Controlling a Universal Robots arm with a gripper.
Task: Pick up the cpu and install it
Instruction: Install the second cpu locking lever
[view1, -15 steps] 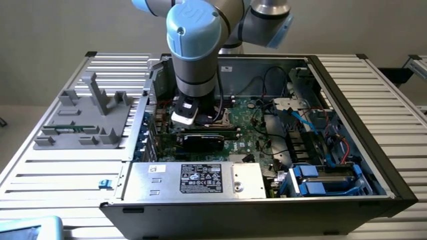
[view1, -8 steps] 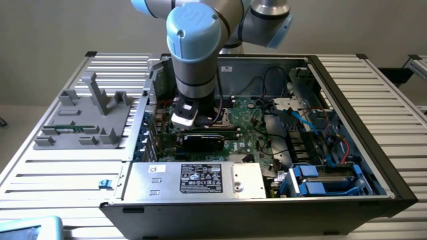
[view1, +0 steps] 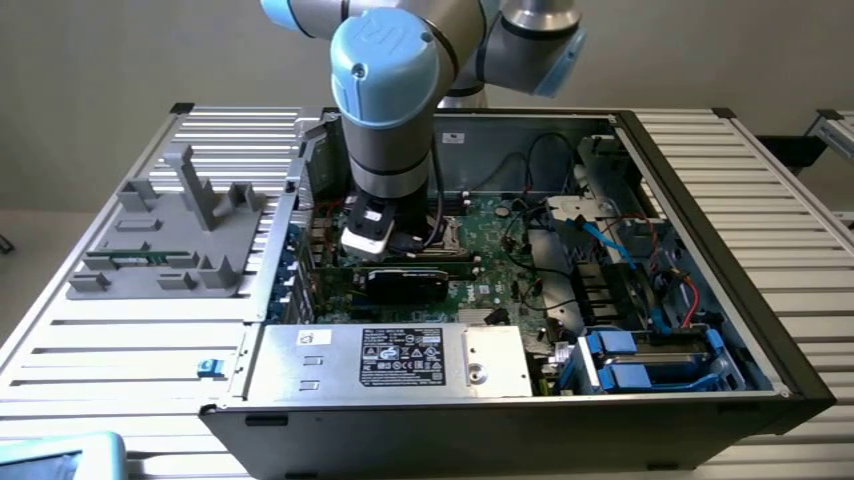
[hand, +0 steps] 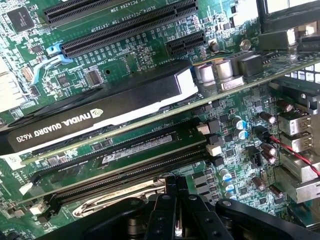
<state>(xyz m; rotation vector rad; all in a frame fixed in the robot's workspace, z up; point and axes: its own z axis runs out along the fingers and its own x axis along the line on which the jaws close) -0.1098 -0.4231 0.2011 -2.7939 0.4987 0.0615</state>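
Exterior view. Arm (view1: 387, 100) reaches down into the open computer case (view1: 707, 200) on the slatted table (view1: 774, 170). The claw (view1: 367, 235) hangs low over the green board, just behind the black graphics card (view1: 407, 280) and well behind the silver box with the black label (view1: 387, 360). A grey plastic fixture (view1: 174, 230) stands outside the case on the exterior view's left. From here I cannot tell where the cpu is; the wrist covers the board under it.

Wrist view. The claw (hand: 170, 182) is closed, its black fingers (hand: 162, 210) pressed together, with no gap I can make out. Nothing is pinched at the tips. They sit just over a curved bright metal piece (hand: 100, 206), close beside an empty memory slot and the one memory stick. Beyond those lies the graphics card (hand: 100, 107), running diagonally across the motherboard (hand: 240, 115). The cpu's look, heading and long axis: cannot tell, the claw hides that patch.
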